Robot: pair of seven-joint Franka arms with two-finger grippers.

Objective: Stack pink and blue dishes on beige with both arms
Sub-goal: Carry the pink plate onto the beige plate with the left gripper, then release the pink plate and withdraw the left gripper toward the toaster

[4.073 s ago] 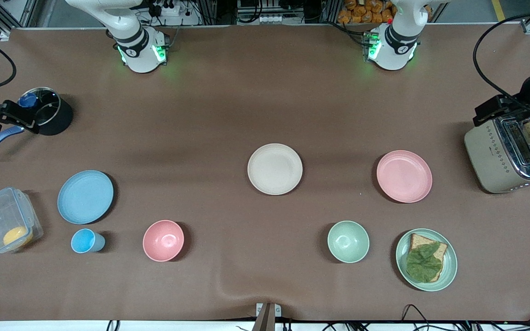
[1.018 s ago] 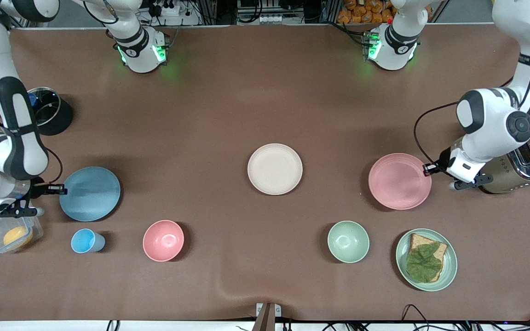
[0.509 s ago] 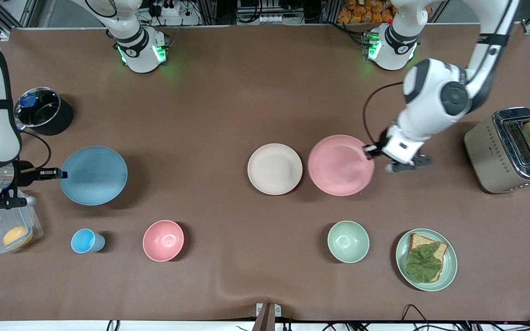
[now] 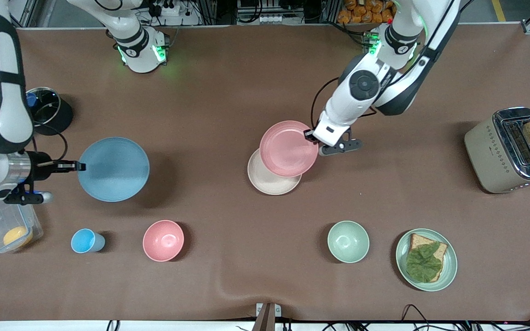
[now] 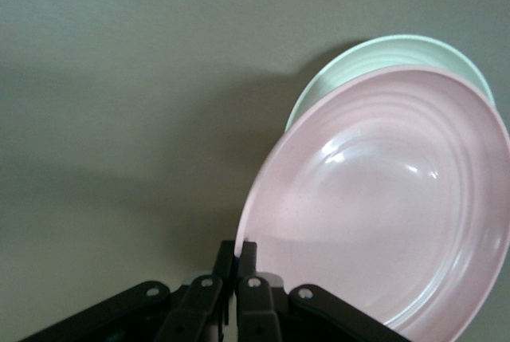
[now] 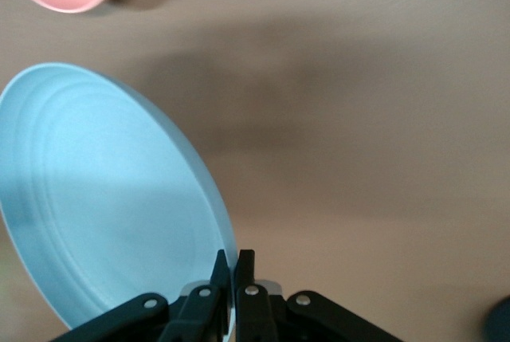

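My left gripper [image 4: 309,134] is shut on the rim of the pale pink plate [image 4: 288,148], which hangs in the air partly over the cream-beige plate [image 4: 269,183] lying mid-table. The left wrist view shows the pink plate [image 5: 390,206] pinched at its edge by the gripper [image 5: 245,248], with the beige plate [image 5: 374,57] peeking out beneath. My right gripper [image 4: 75,166] is shut on the rim of the light blue plate [image 4: 114,169], lifted above the table toward the right arm's end. The right wrist view shows that blue plate [image 6: 103,206] clamped by the gripper [image 6: 233,261].
A deep pink bowl [image 4: 163,240] and small blue cup [image 4: 84,240] sit nearer the front camera. A mint bowl [image 4: 348,241] and a mint plate with a sandwich [image 4: 426,259] lie toward the left arm's end, beside a toaster [image 4: 511,149]. A black pot [image 4: 46,110] and a clear box [image 4: 2,225] are by the right arm.
The left arm has carried the pink plate from beside the beige plate to partly over it. The right arm has carried the blue plate a little toward the table's middle.
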